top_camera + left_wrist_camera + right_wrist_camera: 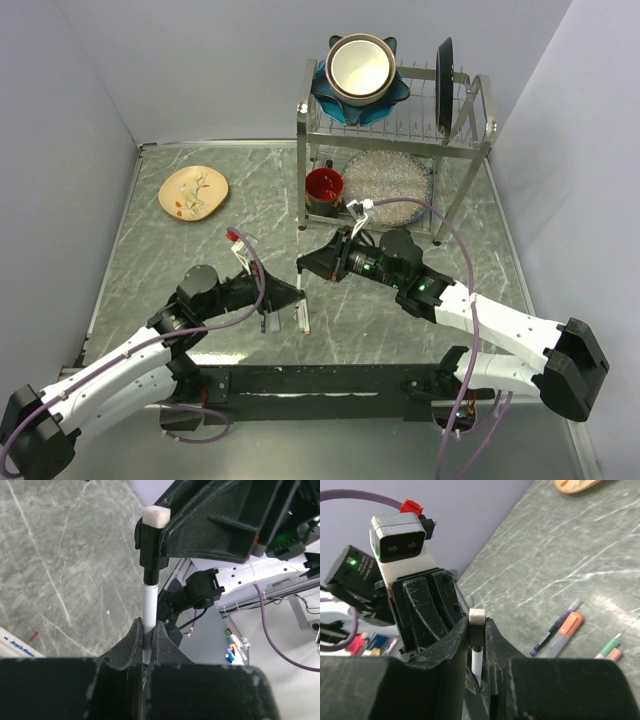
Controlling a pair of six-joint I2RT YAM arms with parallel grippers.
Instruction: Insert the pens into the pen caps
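My left gripper [148, 628] is shut on a white pen [148, 607] and holds it upright above the table. My right gripper [477, 624] is shut on a black pen cap with a white end [477, 630]. The cap sits on the pen's upper end, and the white barrel [476, 661] shows below it. In the top view the two grippers meet, left [291, 297] and right [307, 266]. Other pens lie on the table: a dark one [552, 630], a grey one with an orange cap [564, 631], and ones with green and salmon ends [610, 649].
A metal dish rack [465, 140] stands at the back right with a blue bowl [330, 95], a cream bowl [359, 66] and a black plate [444, 72]. A red cup [323, 186] and a glass plate [388, 180] sit under it. A tan plate [194, 192] lies back left.
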